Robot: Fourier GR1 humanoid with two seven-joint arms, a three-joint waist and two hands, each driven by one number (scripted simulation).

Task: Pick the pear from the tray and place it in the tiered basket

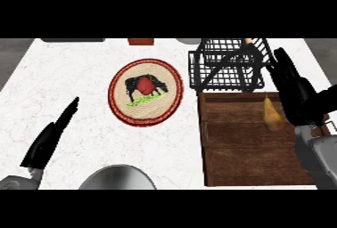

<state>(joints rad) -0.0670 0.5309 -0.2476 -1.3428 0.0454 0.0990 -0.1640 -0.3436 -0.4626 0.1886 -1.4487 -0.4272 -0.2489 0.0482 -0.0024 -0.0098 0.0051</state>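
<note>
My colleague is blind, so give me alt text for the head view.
A yellow pear sits in a brown wooden tray beside the robot's black right hand, in front of a black wire tiered basket. The left hand rests open at lower left, near a round red-rimmed plate.

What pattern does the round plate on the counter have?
The plate shows a black animal on beige with a red rim; head view.

One pear, one tray, one tiered basket, one round plate
</note>
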